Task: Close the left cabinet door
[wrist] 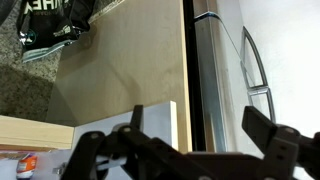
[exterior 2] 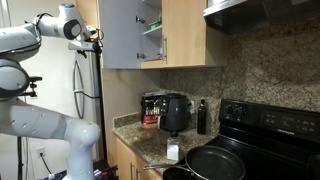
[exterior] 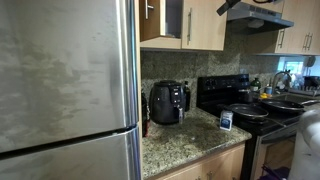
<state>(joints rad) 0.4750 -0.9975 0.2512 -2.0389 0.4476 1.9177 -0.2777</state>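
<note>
The left cabinet door (exterior 2: 120, 35) stands swung open, its pale inner face turned to the camera and the shelves (exterior 2: 151, 35) behind it exposed. In an exterior view it shows as a wood panel (exterior: 152, 20) angled out beside a dark gap. My gripper (exterior 2: 95, 38) is up at the door's free outer edge, next to it. In the wrist view my gripper (wrist: 198, 125) is open and empty. One finger lies over the door's pale face and wood edge (wrist: 160, 115), the other over the fridge side. I cannot tell whether it touches the door.
The twin wood door (exterior 2: 185, 35) to the right is shut. A big stainless fridge (exterior: 65, 80) stands beside the cabinet. On the granite counter (exterior: 185, 135) below sit a black air fryer (exterior: 168, 102) and a dark bottle (exterior 2: 201, 117), with a black stove (exterior: 245, 105) and pans beside them.
</note>
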